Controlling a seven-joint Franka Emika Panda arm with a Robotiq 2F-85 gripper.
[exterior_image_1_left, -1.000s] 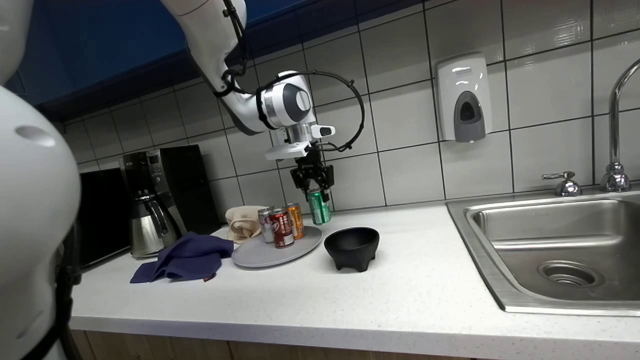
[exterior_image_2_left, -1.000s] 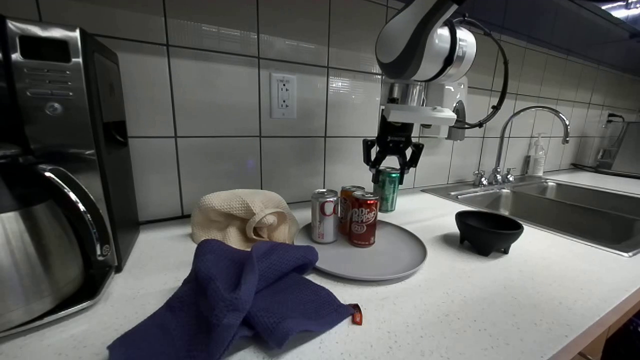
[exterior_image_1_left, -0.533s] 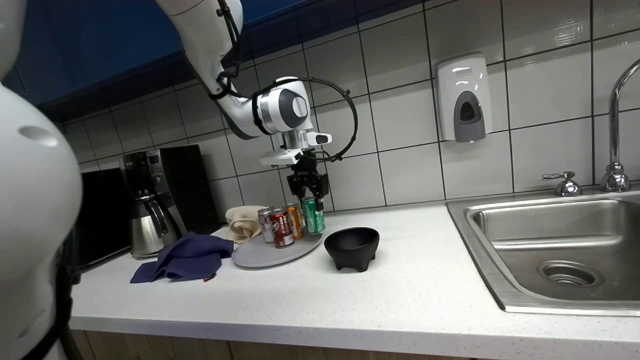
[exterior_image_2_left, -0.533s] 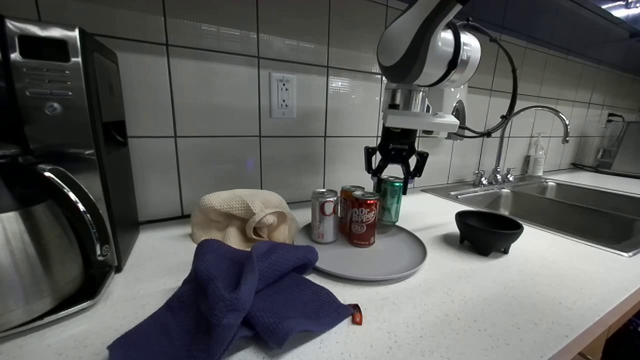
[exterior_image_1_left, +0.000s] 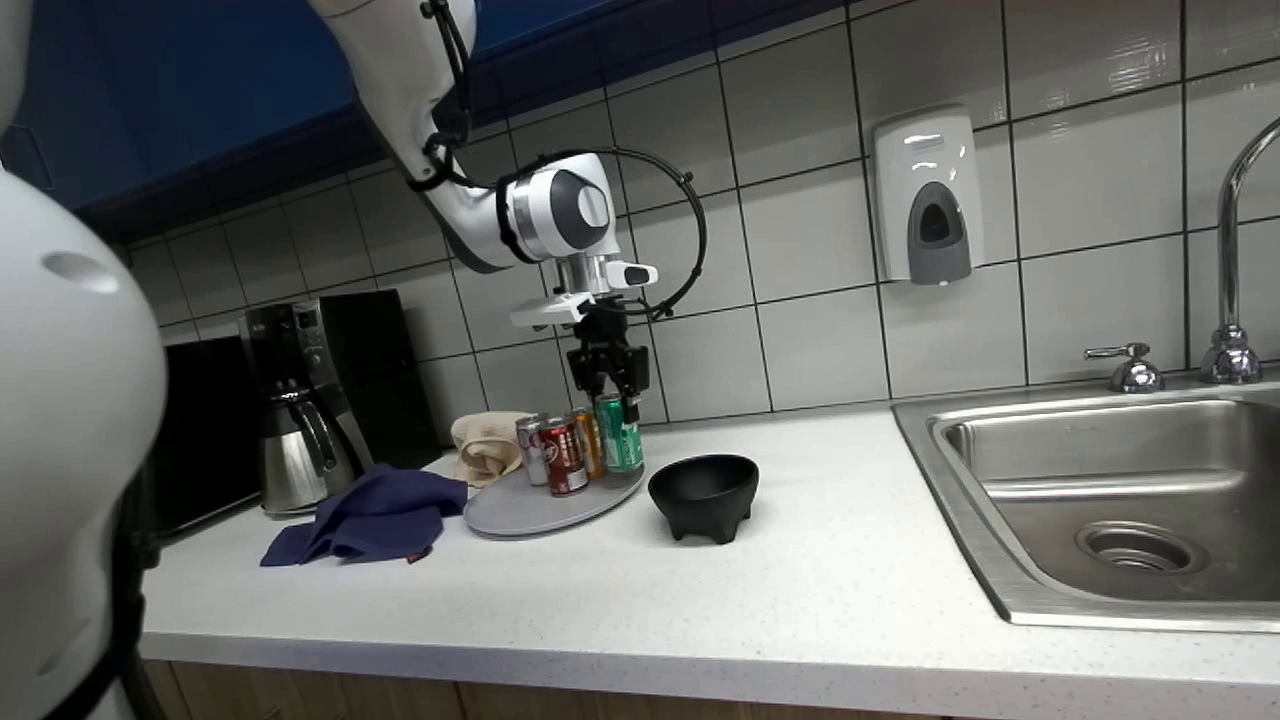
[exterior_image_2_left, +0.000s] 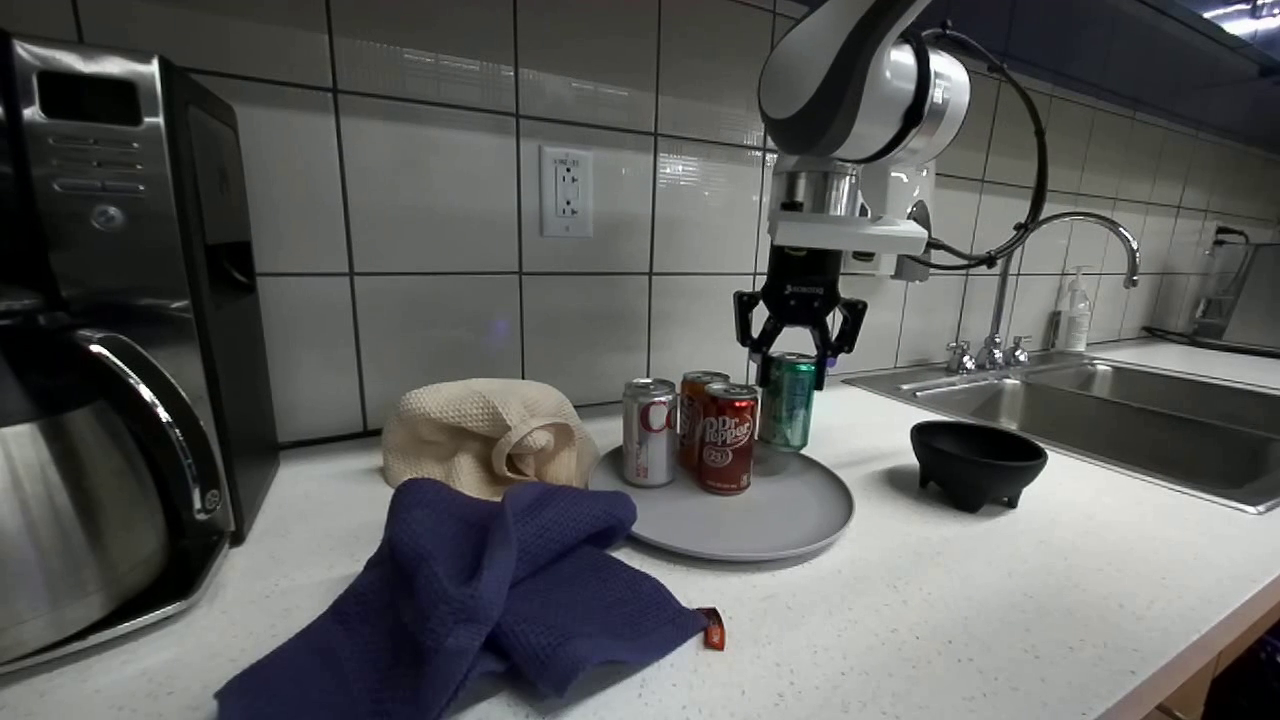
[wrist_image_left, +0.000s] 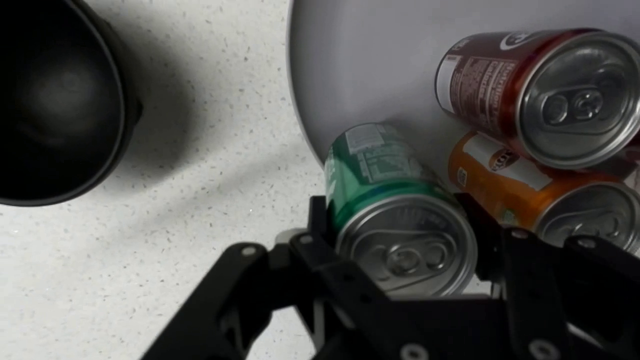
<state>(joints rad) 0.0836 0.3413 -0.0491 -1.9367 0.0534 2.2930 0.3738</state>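
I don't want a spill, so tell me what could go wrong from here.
The green can, held in the gripper close to the edge of the plate, might tip if released straddling that edge. In the wrist view, a finger shows between it and the orange can; opening could nudge that can.

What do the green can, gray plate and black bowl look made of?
Green can: likely aluminum, glossy; shiny silver lid with pull tab. Gray plate: matte, perhaps plastic or ceramic; even, unpatterned surface. Black bowl: satin, maybe plastic or stone; only soft highlights.

Green can: glossy metal. Plate: smooth, matt, perhaps plastic.
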